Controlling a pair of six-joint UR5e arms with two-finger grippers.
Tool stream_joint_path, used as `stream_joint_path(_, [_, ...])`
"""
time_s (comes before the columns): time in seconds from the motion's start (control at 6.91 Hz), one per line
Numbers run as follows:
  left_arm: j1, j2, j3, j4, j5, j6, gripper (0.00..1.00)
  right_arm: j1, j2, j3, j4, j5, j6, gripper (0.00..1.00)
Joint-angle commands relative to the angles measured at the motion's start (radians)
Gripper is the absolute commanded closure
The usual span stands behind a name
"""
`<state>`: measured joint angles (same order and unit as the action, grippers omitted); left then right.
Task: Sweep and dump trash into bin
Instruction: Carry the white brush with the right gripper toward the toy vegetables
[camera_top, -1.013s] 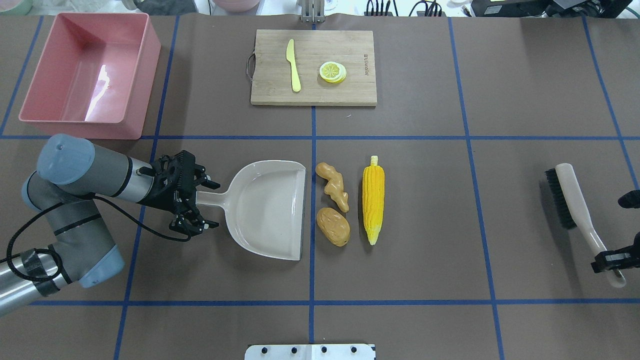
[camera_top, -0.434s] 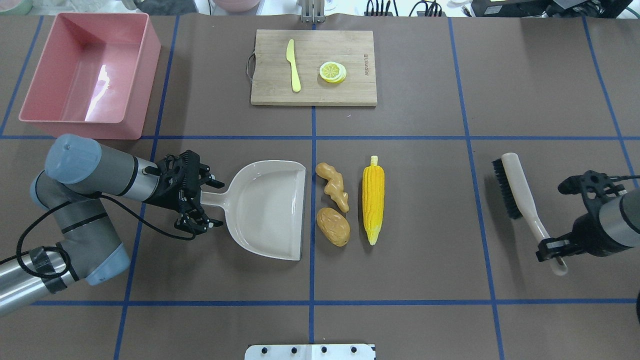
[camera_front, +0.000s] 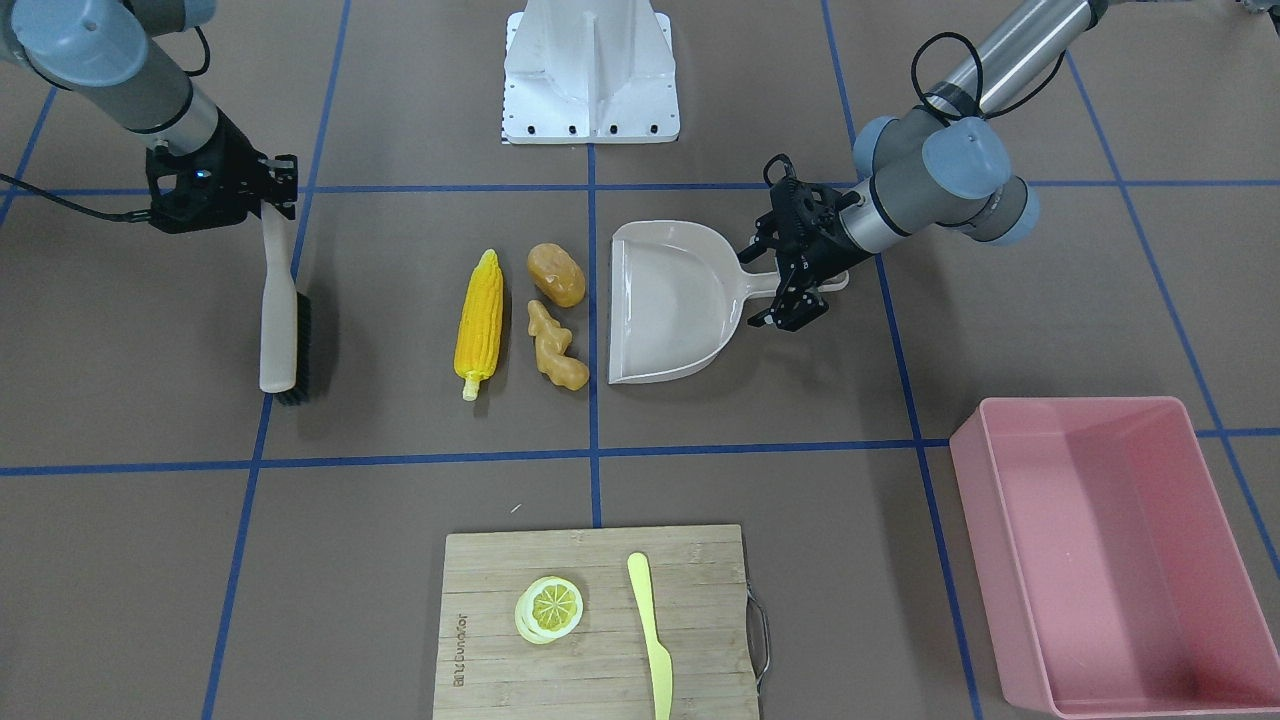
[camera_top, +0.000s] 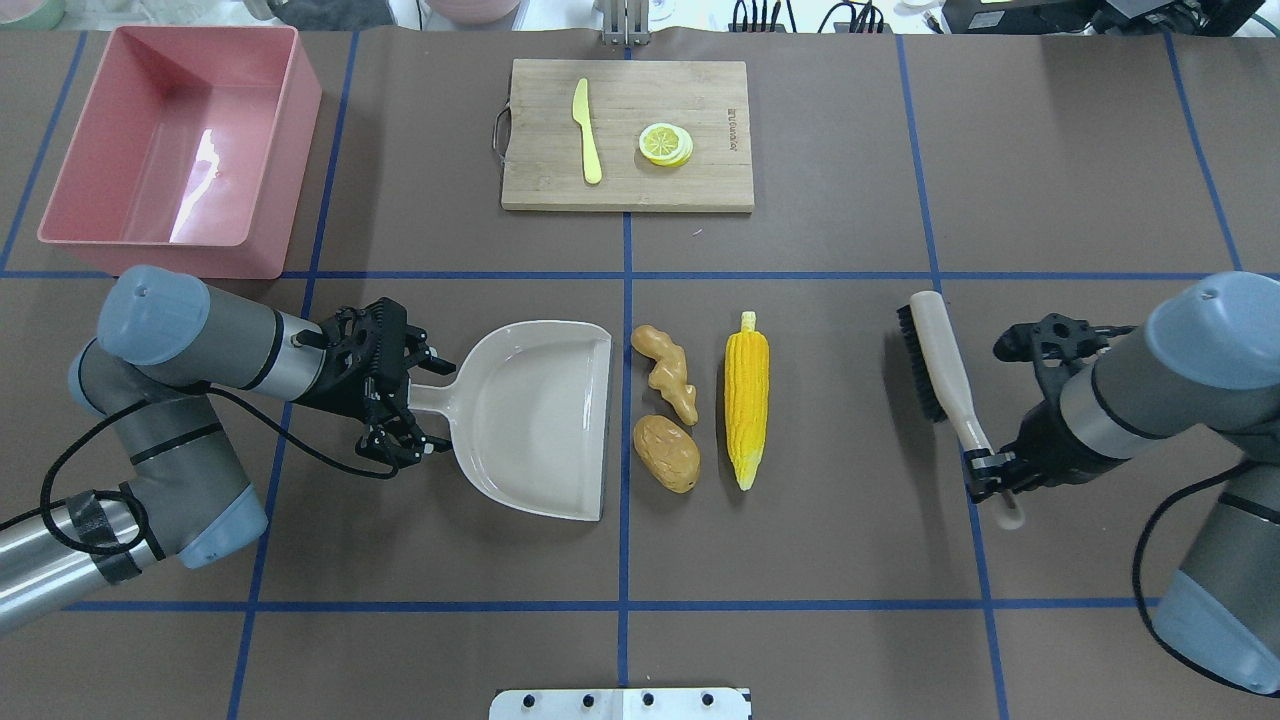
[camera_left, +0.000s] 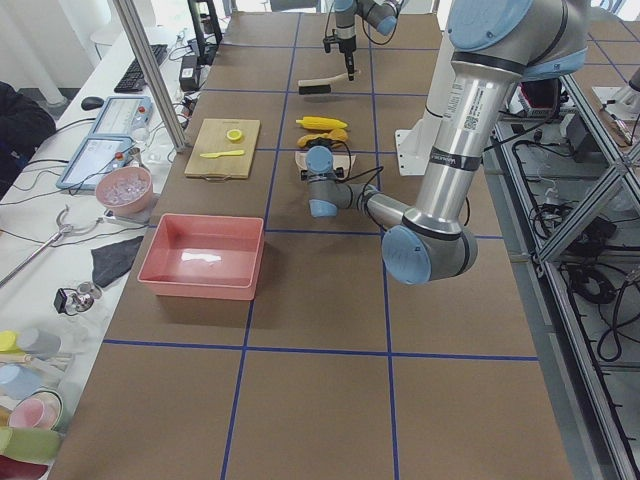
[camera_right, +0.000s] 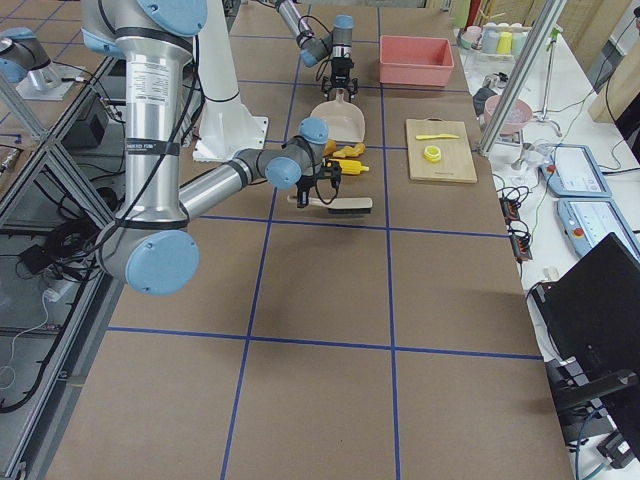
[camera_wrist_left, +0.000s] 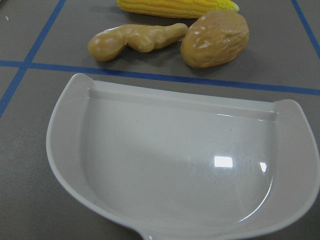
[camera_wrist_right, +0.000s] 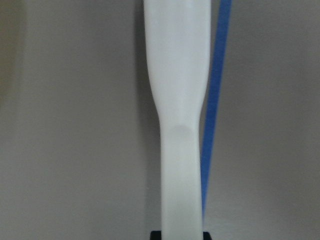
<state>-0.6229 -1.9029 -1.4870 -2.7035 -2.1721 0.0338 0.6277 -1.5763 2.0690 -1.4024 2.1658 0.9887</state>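
Note:
The yellow corn cob (camera_top: 746, 400), brown potato (camera_top: 667, 453) and tan ginger root (camera_top: 672, 372) lie on the table just right of the mouth of a beige dustpan (camera_top: 530, 420). My left gripper (camera_top: 425, 408) is open, its fingers either side of the dustpan's handle. The left wrist view shows the pan (camera_wrist_left: 175, 165) with ginger (camera_wrist_left: 135, 40), potato (camera_wrist_left: 215, 39) and corn (camera_wrist_left: 175, 7) beyond its lip. My right gripper (camera_top: 990, 478) is shut on the handle of a black-bristled brush (camera_top: 940, 370), right of the corn. The pink bin (camera_top: 290, 150) stands empty at the far left.
A wooden cutting board (camera_top: 700, 180) at the far middle holds a pale yellow knife (camera_top: 587, 130) and a lemon slice (camera_top: 665, 143). Blue tape lines grid the brown table. The robot's white base plate (camera_front: 590, 100) is at the near edge.
My right arm has carried the brush leftward toward the corn. My left gripper has crept a little further along the dustpan's handle. The trash and the dustpan have not moved.

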Motion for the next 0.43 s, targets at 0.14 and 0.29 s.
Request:
stream_joint_path(0.14, [0.002,-0.002,0.001,0.002,0.000,0.000,0.03,-0.132,0.166,-0.018,-0.090,-0.064,0.101,1.00])
stream_joint_path(0.29, [0.002,-0.002,0.001,0.004,0.000,0.000,0.03,-0.193,0.233,-0.032,-0.127,-0.099,0.178,1.00])
